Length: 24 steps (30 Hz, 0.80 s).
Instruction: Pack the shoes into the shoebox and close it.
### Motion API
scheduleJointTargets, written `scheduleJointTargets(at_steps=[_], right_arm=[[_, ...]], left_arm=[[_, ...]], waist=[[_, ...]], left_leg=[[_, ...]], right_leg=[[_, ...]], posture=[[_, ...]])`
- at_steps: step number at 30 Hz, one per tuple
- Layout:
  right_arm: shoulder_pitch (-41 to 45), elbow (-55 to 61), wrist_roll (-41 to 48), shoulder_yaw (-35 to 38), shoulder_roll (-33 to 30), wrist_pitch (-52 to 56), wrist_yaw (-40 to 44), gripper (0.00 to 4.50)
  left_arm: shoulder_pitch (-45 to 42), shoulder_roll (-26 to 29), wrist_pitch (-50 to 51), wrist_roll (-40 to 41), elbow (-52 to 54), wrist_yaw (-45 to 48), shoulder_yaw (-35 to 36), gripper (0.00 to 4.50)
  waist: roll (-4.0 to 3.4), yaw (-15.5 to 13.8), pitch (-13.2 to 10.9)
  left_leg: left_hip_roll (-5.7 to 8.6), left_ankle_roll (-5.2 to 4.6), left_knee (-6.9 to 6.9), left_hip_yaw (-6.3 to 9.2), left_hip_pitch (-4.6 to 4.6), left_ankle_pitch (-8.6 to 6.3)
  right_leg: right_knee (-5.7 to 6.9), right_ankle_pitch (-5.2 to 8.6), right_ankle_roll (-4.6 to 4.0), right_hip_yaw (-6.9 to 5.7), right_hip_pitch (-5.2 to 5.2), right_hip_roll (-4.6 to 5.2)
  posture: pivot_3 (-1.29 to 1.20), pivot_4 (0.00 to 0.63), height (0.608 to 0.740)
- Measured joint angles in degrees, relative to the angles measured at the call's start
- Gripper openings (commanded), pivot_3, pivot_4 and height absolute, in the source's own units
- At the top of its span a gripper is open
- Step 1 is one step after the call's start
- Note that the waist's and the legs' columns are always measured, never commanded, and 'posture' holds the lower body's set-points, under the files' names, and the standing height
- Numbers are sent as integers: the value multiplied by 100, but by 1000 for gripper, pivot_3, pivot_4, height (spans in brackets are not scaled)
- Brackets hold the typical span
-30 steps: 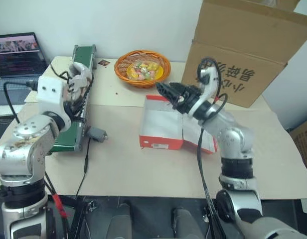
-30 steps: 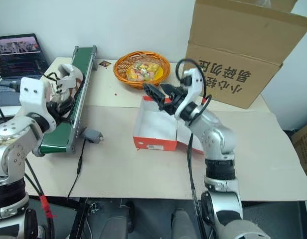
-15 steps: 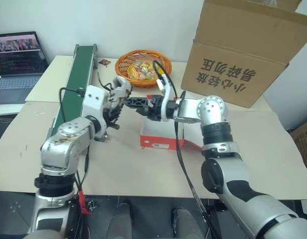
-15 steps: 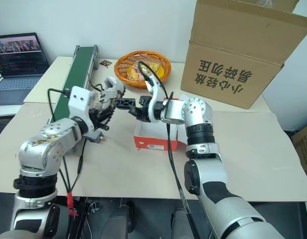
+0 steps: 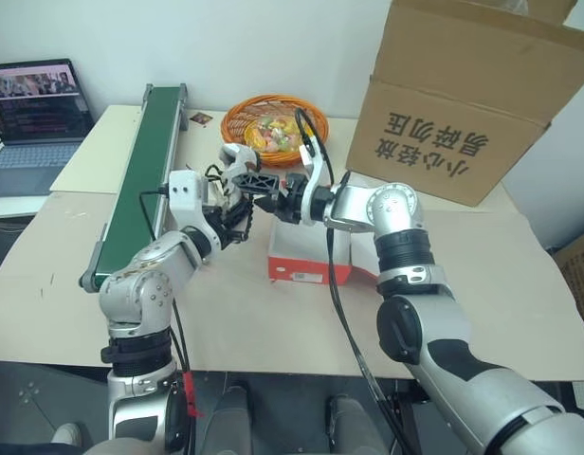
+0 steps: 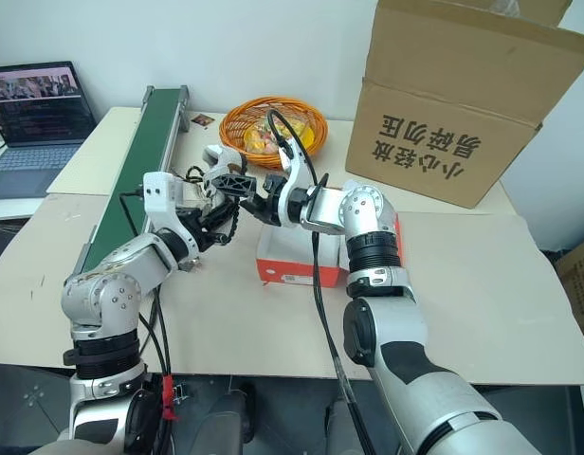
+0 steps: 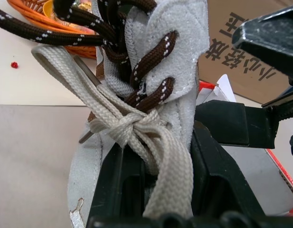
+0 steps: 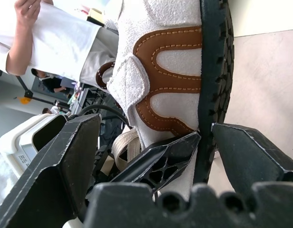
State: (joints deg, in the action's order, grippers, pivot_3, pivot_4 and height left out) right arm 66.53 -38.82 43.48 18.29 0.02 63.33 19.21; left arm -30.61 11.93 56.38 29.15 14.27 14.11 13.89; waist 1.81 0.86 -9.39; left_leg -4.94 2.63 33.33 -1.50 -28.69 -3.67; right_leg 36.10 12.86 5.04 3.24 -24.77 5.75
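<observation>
Looking across your tabletop (image 5: 226,322), you see the red shoebox (image 5: 309,258) lying open with 1 sneaker (image 6: 223,163) held up just left of it, pinched by your left pincer (image 6: 219,197), while your right pincer (image 5: 259,194) stands spread around that shoe's sole.

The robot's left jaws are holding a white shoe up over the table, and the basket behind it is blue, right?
Not quite: the basket is orange, as the left eye view shows. The rest holds: the left gripper has its jaws shut on a white shoe, raised over the table.
</observation>
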Motion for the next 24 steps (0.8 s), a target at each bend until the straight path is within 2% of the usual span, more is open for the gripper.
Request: scheduleJointTargets(at_steps=[3,6,12,16,22,24], right_arm=[[0,-37,-180,-162,-105,-196,270,4500],[29,-141,-495,-204,-372,-785,392,4500],[207,-496,-869,-329,-536,-1257,710,4500],[316,-571,-896,-354,-513,-1301,797,4500],[434,-438,-838,-181,-158,-1152,489,4500],[434,-287,-839,-168,-57,-1054,327,3980]], left_arm=[[-52,-2,4,2,0,1,-2,1012],[-56,-69,132,196,54,195,-294,1012],[-62,5,161,301,81,237,-362,1012],[-61,153,161,393,169,241,-336,1012],[-11,214,112,385,241,230,-394,1012],[-9,213,110,386,245,227,-380,955]], waist=[[0,-1,0],[-1,-52,-2],[-4,58,-3],[-4,76,-3],[-5,64,-4],[-5,41,-4]], left_leg=[[0,1,2,0,0,0],[2,2,10,3,-6,-1],[0,0,3,7,-3,0],[0,-1,3,9,-3,1],[0,0,5,10,-4,0],[0,0,5,10,-5,0]], right_leg=[[0,-1,0,0,1,0],[-6,-1,3,-4,7,1],[1,-1,2,-3,-1,-4],[2,-1,2,-3,1,-4],[2,-1,2,-3,3,-4],[1,-1,2,-3,3,-4]], posture=[[0,150,721],[0,150,721],[0,150,721],[0,150,721],[0,150,721],[0,150,721]])
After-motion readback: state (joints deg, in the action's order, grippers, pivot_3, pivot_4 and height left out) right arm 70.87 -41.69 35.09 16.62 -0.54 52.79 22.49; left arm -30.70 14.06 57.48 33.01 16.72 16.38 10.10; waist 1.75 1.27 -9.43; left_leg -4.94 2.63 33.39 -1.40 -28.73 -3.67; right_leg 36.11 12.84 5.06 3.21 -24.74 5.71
